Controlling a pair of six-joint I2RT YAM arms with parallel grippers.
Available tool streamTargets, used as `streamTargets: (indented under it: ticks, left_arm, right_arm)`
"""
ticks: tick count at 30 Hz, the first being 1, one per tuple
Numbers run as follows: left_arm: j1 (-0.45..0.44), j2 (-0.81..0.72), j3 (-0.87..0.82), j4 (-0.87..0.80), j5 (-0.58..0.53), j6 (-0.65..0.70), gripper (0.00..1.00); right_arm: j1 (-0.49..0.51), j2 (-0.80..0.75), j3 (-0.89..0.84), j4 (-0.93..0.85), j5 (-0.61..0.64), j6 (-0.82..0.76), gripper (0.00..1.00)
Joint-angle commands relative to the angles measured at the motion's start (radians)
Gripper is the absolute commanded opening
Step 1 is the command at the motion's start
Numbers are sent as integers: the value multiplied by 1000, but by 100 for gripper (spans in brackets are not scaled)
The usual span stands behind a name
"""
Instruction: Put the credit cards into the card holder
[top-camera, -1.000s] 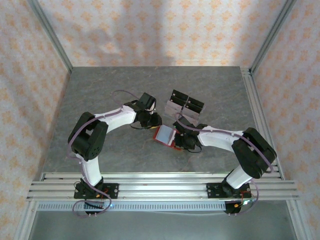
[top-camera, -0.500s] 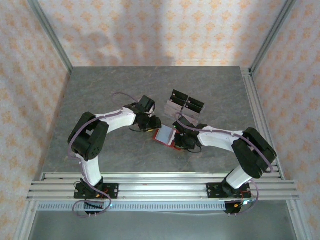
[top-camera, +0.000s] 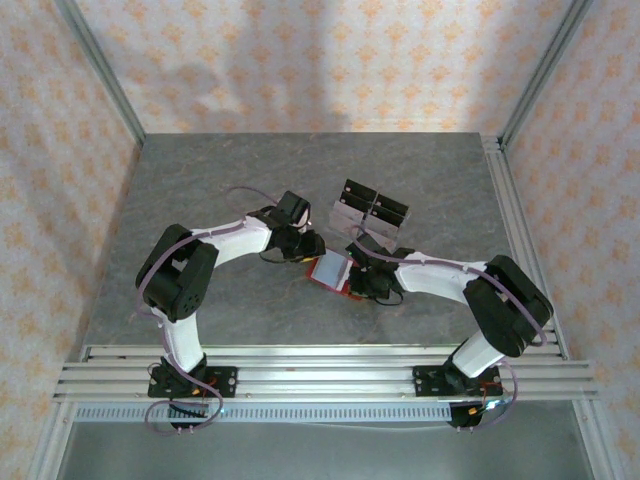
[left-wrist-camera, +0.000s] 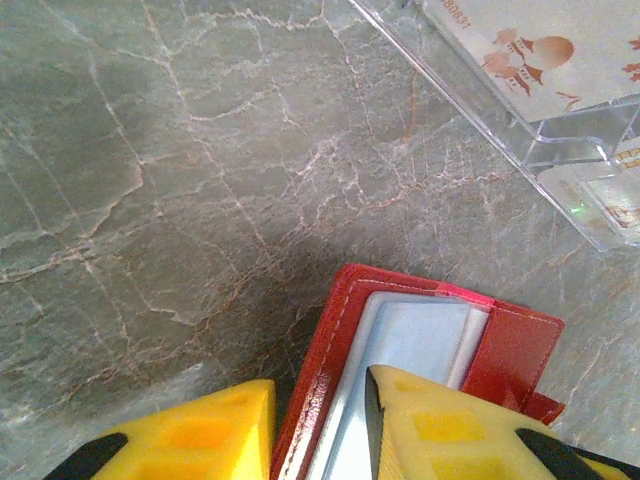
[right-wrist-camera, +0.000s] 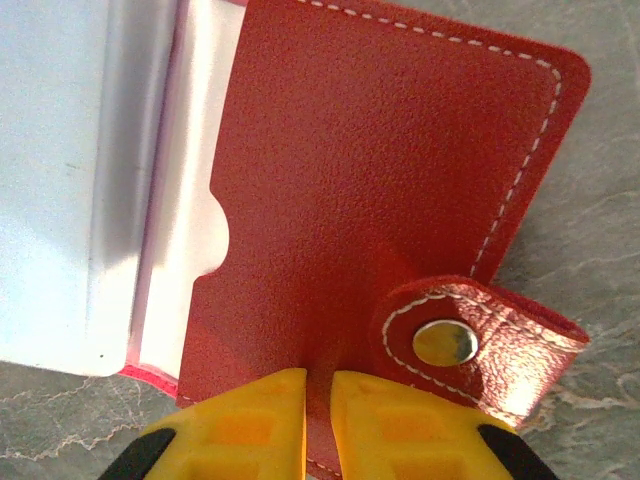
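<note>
The red card holder (top-camera: 334, 270) lies open mid-table with its pale lining up. My right gripper (right-wrist-camera: 318, 400) is shut on the near edge of its red cover (right-wrist-camera: 380, 170), beside the snap tab (right-wrist-camera: 470, 345). My left gripper (left-wrist-camera: 320, 430) stands over the card holder's left edge (left-wrist-camera: 320, 370), jaws a little apart. One of its fingers (left-wrist-camera: 450, 430) rests over a pale sheet (left-wrist-camera: 420, 335) inside; I cannot tell whether that is card or lining. The other finger (left-wrist-camera: 200, 435) is beside the red edge. Credit cards (top-camera: 368, 208) stand in a clear rack behind.
The clear plastic rack (left-wrist-camera: 540, 150) sits close behind the card holder, a printed card (left-wrist-camera: 540, 50) in it. Grey marble tabletop (top-camera: 220, 180) stretches left and back. An aluminium rail (top-camera: 320, 375) runs along the near edge, and patterned walls enclose the table.
Left gripper has shifted very slightly at the card holder's left edge. The right arm and the card holder have stayed put.
</note>
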Motion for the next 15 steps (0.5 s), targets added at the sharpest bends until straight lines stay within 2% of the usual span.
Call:
streamTargets:
  ticks: [1, 15]
  left_arm:
    - [-5, -14, -28, 19, 2, -4, 28]
    - [6, -69, -77, 62, 10, -23, 16]
  right_arm:
    - [-23, 77, -59, -7, 97, -12, 15]
    - [-23, 85, -61, -5, 99, -14, 15]
